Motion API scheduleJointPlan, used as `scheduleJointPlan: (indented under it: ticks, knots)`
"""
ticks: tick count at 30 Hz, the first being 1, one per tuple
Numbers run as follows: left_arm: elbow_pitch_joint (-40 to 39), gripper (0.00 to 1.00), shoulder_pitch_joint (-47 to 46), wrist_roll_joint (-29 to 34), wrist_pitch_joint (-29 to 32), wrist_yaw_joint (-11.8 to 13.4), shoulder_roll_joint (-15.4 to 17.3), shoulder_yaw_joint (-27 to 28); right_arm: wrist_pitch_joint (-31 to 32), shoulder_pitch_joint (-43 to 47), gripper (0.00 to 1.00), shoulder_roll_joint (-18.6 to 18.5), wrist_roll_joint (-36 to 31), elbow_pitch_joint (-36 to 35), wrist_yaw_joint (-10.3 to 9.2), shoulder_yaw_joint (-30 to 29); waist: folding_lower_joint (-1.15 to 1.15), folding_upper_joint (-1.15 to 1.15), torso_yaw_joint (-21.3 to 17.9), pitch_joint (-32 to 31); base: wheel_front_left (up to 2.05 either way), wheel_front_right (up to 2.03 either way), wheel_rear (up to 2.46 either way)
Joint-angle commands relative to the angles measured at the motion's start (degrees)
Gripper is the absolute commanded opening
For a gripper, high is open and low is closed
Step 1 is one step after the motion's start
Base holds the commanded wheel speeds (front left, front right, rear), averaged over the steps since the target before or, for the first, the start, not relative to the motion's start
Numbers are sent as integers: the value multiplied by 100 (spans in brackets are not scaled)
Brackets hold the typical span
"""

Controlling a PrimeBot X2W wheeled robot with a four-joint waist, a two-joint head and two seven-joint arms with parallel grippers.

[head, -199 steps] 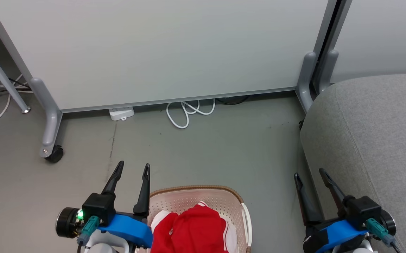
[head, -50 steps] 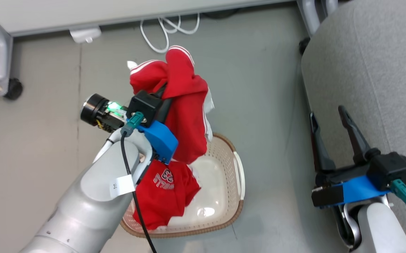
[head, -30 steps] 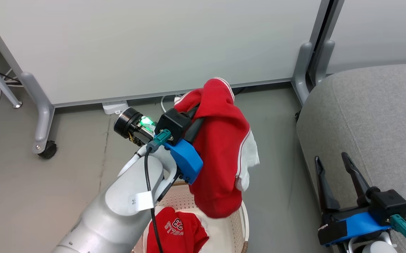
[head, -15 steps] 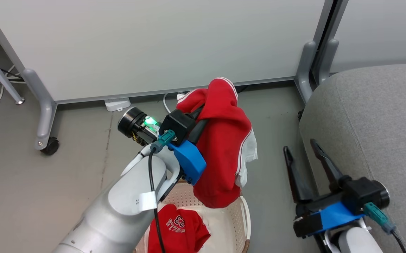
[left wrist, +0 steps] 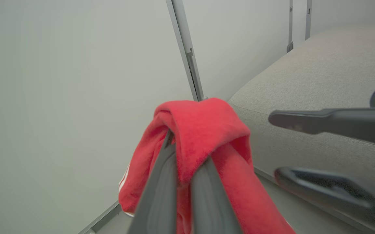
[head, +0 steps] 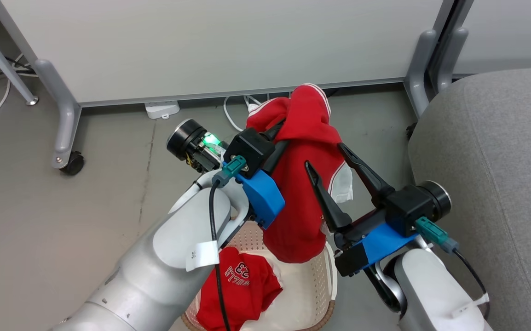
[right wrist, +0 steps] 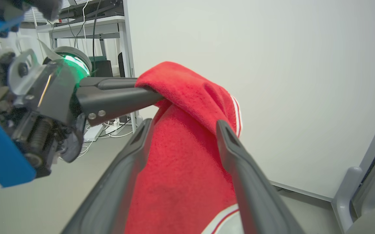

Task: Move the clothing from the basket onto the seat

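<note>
The left jaws were clamped on a bunched fold of the striped garment (head: 300,197). The cloth lapped over their tips and fell away in one long red drop. Gripping near an edge like this let the rest hang straight over the basket (head: 331,280). The hem was just above the rim or perhaps brushing it; the head view could not settle which. The right jaws stood wide apart and held nothing, one finger on each side of the hanging cloth a little below the left grip. Whether either finger touched the fabric could not be told. That straddle looked like the set-up for a second pinch, so that both arms could steady the loose garment on its way across. Below, the lettered garment (head: 238,285) lay crumpled in the left part of the basket, partly hidden by the left arm (head: 173,257). The seat (head: 486,161) lay to the robot's right, across a strip of floor (head: 109,184) from the basket, and neither garment was on it yet. The partition (head: 224,46) stood behind. By my reading the job was barely begun, and the coming swing right would need the hem to clear the seat's edge.
</note>
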Motion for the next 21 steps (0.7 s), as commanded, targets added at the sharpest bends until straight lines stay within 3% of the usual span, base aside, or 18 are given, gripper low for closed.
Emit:
scheduleJointPlan:
  ticks: [1, 21]
  knots:
    - [-25, 0, -122, 15, -29, -34, -14, -18, -4, -221, 100, -19, 63, 180, 1, 110, -1, -1, 78, 84, 0, 0, 0]
    - [-267, 0, -327, -100, -30, 43, -104, -365, -3, -1358, 100, -18, 525, 2241, 1, 772, -1, -1, 391, 381, 0, 0, 0]
